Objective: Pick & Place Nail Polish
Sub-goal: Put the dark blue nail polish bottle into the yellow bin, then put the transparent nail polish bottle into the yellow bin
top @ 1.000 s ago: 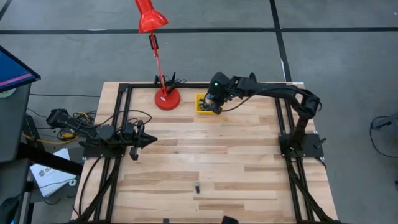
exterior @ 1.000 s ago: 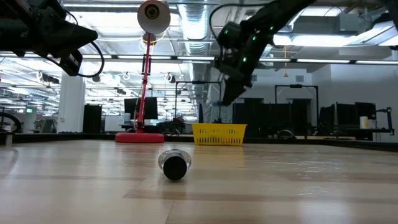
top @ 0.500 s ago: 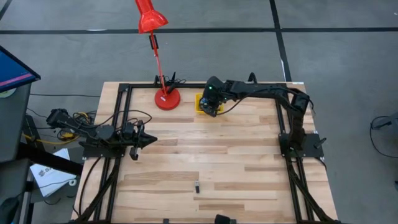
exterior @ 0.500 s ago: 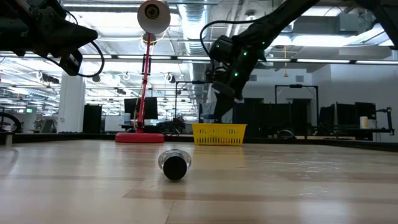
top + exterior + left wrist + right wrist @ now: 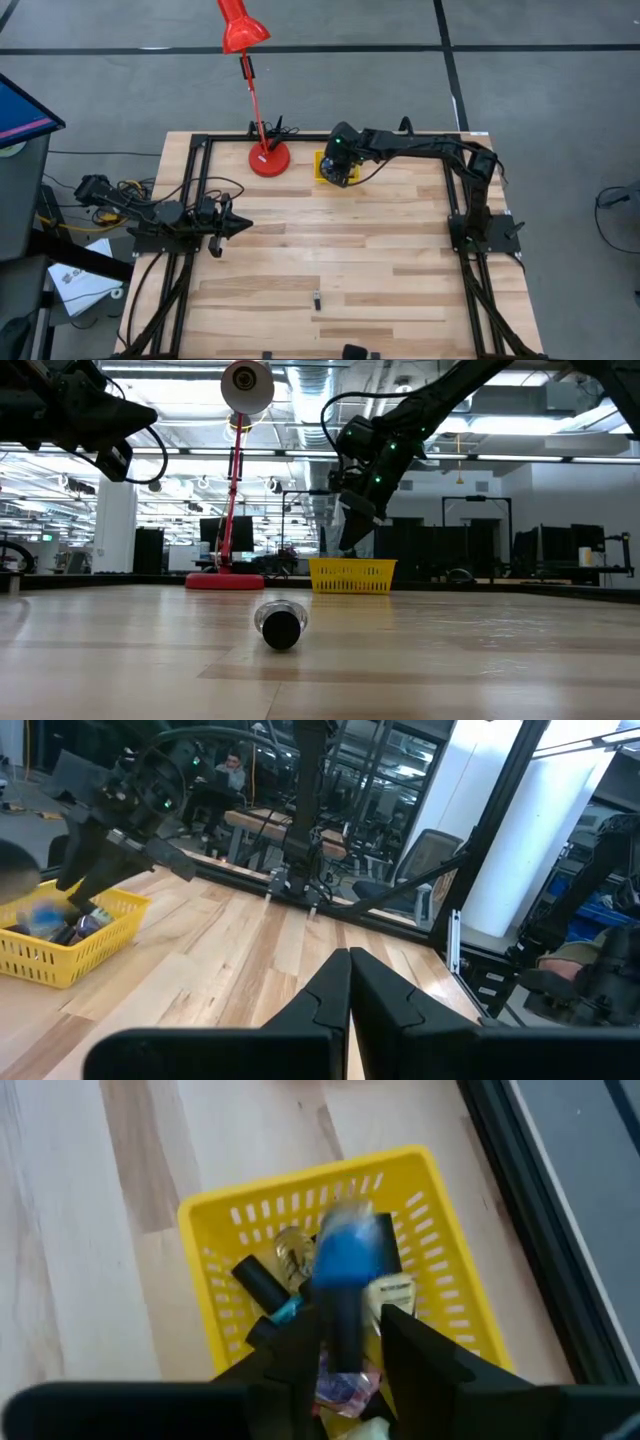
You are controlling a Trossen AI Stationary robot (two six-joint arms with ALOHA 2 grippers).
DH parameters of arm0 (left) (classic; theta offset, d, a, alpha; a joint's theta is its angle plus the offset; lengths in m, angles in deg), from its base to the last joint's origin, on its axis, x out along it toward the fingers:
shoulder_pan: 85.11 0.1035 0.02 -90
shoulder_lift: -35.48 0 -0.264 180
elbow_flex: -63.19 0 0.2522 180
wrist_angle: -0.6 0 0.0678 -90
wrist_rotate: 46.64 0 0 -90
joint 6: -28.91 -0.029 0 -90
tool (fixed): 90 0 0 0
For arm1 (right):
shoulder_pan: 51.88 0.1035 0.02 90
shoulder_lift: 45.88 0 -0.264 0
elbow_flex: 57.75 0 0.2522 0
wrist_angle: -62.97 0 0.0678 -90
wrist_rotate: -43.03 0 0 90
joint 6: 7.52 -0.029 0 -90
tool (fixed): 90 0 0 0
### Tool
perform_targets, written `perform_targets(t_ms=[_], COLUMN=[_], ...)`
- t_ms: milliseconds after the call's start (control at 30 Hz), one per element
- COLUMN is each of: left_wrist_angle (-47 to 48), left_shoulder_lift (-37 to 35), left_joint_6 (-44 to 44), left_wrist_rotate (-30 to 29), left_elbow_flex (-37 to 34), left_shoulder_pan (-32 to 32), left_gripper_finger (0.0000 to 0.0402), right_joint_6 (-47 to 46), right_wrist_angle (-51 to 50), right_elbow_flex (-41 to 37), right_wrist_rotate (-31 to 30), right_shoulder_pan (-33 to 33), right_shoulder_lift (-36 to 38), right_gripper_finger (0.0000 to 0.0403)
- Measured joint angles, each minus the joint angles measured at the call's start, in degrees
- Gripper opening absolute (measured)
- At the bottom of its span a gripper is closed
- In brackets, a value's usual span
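A blue nail polish bottle (image 5: 346, 1252) with a black cap (image 5: 346, 1330) shows blurred over the yellow bin (image 5: 300, 1192), its cap between the fingers of my open right gripper (image 5: 345, 1345). This gripper slants down over the bin (image 5: 321, 165) at the table's far middle. Several other bottles (image 5: 262, 1283) lie in the bin. One more bottle (image 5: 316, 299) lies on its side near the table's front edge, its dark cap (image 5: 281, 628) toward the low camera. My left gripper (image 5: 243, 226) waits shut and level at the table's left. My right gripper's fingers (image 5: 300, 1342) stand on either side of the blue bottle's black cap (image 5: 346, 1320), slanting down from above. A gap shows between the cap and one finger. Whether the other finger touches the cap, I cannot tell. The bottle points down toward the bin.
A red desk lamp stands with its base (image 5: 269, 158) just left of the bin, and its head (image 5: 240, 28) reaches past the far edge. Black frame rails (image 5: 196, 200) run along the table's left and right sides. Bare wood lies between the bin and the lone bottle.
My right gripper has come down and toward the table's left until it hangs over the yellow bin, then kept still for the last half second. My left gripper and the bottle on the table have not moved.
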Motion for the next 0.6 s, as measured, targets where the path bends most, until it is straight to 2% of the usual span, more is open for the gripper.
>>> perform_targets(t_ms=[233, 433, 600], left_wrist_angle=[0.00, 0.00, -0.09], left_shoulder_lift=[0.00, 0.00, 0.02], left_joint_6=[-0.02, 0.00, -0.01], left_wrist_rotate=[0.00, 0.00, 0.00], left_elbow_flex=[-0.01, 0.00, 0.00], left_shoulder_pan=[0.02, 0.00, 0.00], left_gripper_finger=[0.0001, 0.0001, 0.0001], right_joint_6=[-0.59, -13.28, -23.04], right_wrist_angle=[-0.04, -6.59, -12.14], right_elbow_flex=[0.72, 7.67, 13.95], right_wrist_rotate=[-0.11, -0.35, -0.57], right_shoulder_pan=[0.36, 2.15, 7.71], right_shoulder_lift=[0.00, 0.00, 0.00], right_gripper_finger=[0.0164, 0.0207, 0.0209])
